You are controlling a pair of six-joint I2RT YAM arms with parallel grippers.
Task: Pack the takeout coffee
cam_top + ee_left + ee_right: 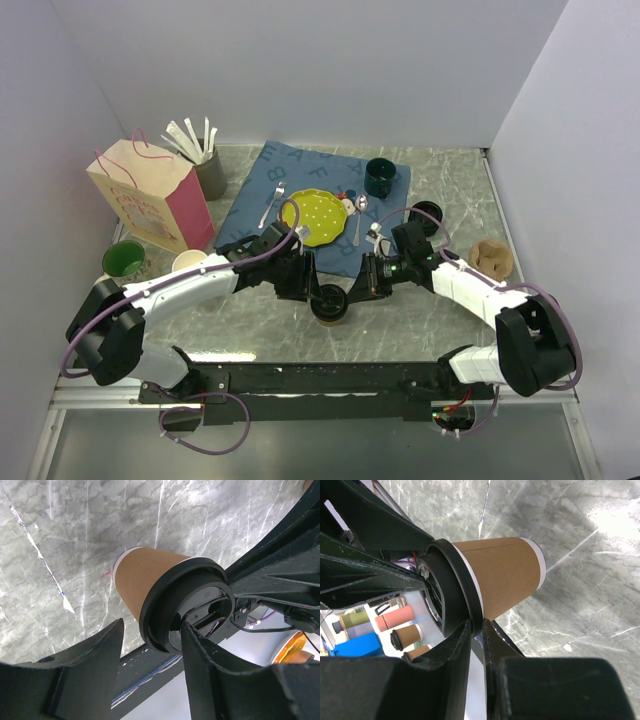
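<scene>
the wrist views show the brown wall of the takeout coffee; from above just its black lid and a strip of the wall show, near the desk's front edge. left jaws stand apart astride the lid; right jaws pinch its rim, hiding part. cup upright, lid up, long axis vertical.

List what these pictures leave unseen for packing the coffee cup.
- Whether the coffee cup holds anything: in every view, its black lid covers the top.
- Whether the right gripper truly grips the lid's rim: in the right wrist view, its own fingers cover the contact.
- The inside of the paper bag: in the top view, its own walls hide it.
</scene>
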